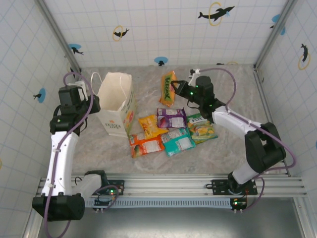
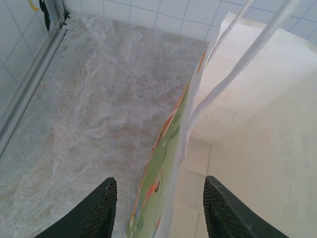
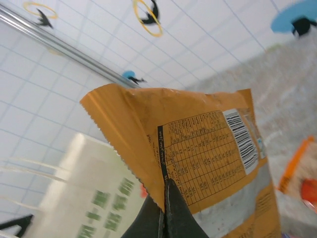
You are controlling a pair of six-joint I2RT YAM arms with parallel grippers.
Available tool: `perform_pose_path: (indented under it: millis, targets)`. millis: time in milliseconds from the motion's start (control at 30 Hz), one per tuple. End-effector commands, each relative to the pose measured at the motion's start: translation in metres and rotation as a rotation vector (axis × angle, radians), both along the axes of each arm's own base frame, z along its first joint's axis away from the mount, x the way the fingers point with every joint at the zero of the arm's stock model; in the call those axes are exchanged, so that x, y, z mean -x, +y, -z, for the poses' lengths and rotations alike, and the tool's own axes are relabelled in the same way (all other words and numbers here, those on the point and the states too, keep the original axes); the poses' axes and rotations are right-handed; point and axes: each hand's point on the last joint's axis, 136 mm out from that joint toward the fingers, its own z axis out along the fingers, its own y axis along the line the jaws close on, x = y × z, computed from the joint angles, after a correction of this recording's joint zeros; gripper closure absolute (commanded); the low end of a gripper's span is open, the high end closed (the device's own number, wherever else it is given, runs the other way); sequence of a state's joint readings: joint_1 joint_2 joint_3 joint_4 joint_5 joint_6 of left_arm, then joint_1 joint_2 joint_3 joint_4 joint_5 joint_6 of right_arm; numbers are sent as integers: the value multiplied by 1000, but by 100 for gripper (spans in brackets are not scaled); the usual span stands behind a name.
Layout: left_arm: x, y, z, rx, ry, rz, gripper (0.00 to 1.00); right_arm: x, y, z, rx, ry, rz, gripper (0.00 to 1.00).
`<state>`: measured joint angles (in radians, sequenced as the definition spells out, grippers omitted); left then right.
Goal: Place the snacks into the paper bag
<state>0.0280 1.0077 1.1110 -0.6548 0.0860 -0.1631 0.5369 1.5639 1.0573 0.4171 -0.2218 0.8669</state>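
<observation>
Seven snacks by our count: one flat orange foil packet (image 1: 169, 89) is up in the air, pinched on its crimped seam by the right gripper (image 1: 181, 89), with the jaws clenched tight on it in the right wrist view (image 3: 164, 210). Six more lie on the grey marbled tabletop (image 1: 99, 148) just right of the bag, several overlapping: yellow-orange packet (image 1: 151, 125), purple packet (image 1: 171, 117), green packet (image 1: 201, 127), teal packet (image 1: 178, 141), red-orange packet (image 1: 146, 147), another orange packet. The tall white paper bag (image 1: 118, 121) stands upright with its mouth open, left of the pile. The left gripper (image 1: 93, 101) is at the bag's left rim and released: its black ribbed fingers (image 2: 96, 210) are partly open with the printed side wall between them, not pressing it. We judge the step as carrying the held packet over to the bag mouth. Done well, the packet hangs edge-down, clears the rim and the thin white string handles (image 2: 237, 67), and drops only once it is mostly below the rim. Closing the left jaws on the wall would steady the bag, since thin creased paper buckles or tips if bumped. The foil is glossy and slick and the grip is on a narrow seam, so we'd swing it slowly.
</observation>
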Motion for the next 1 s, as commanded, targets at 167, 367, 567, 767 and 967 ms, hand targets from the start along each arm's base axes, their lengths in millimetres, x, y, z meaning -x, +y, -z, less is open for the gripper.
perform_pose_path:
  millis: [167,367,567,767,967]
  targets:
    - [0,0,1,30,-16,-13,57,11,18,-131,-65,-262,30,100]
    - [0,0,0,29,-24,-10,59,31,50,-201,-154,-396,-39,100]
    - [-1,0,2,30,-20,-11,63,52,88,-259,-226,-501,-129,100]
    - [-1,0,6,29,-15,-13,63,77,137,-280,-244,-534,-243,100]
    - [-1,0,7,32,-17,-10,63,85,170,-264,-252,-492,-298,100]
